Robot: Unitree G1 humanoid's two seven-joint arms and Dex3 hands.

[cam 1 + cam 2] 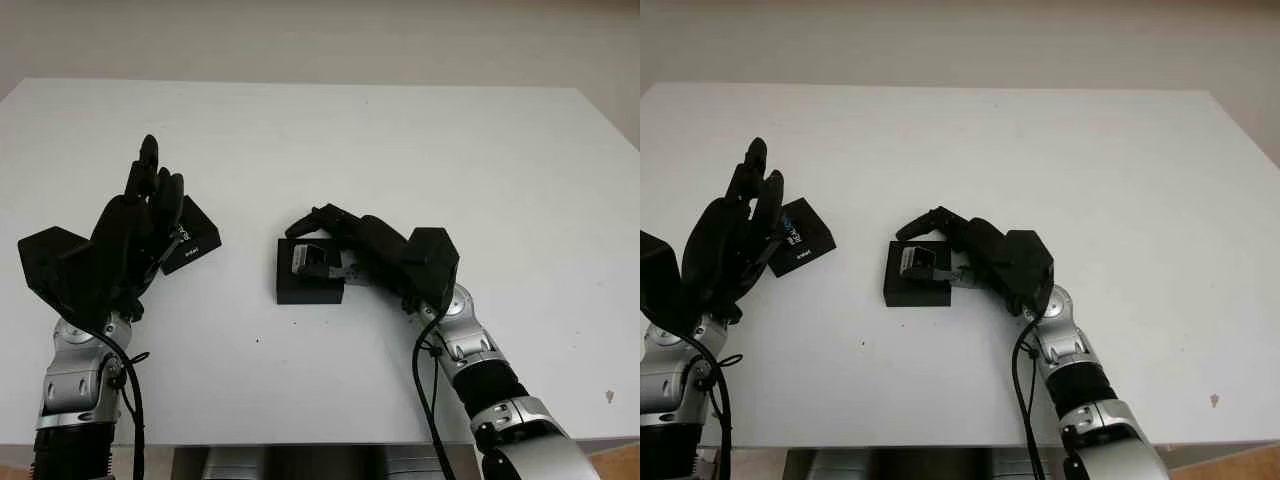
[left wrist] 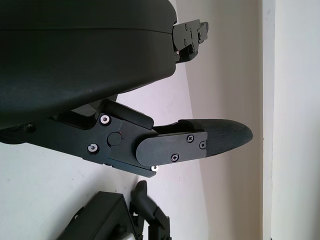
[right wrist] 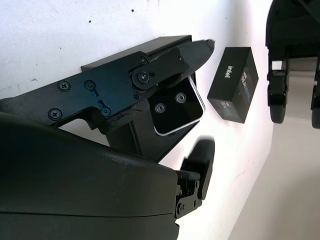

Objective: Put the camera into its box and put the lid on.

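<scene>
Right hand (image 1: pixel 335 245) at frame centre had fingers opening around the silver camera (image 1: pixel 312 262), letting go of it in the open black box (image 1: pixel 308 283); the camera's lower part was hidden by fingers and box. Left hand (image 1: pixel 125 235) hovered open at left, covering part of the lid (image 1: pixel 193 243). White table (image 1: pixel 400 150) beneath.

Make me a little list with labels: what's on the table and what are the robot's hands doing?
table: white tabletop
box: black open box base, near the middle
camera: small silver and black camera, in the box, tilted, not fully seated
lid: black box lid with printed lettering, lying apart from the box, on its left
right hand: fingers opening around the camera
left hand: open, raised beside the lid
</scene>
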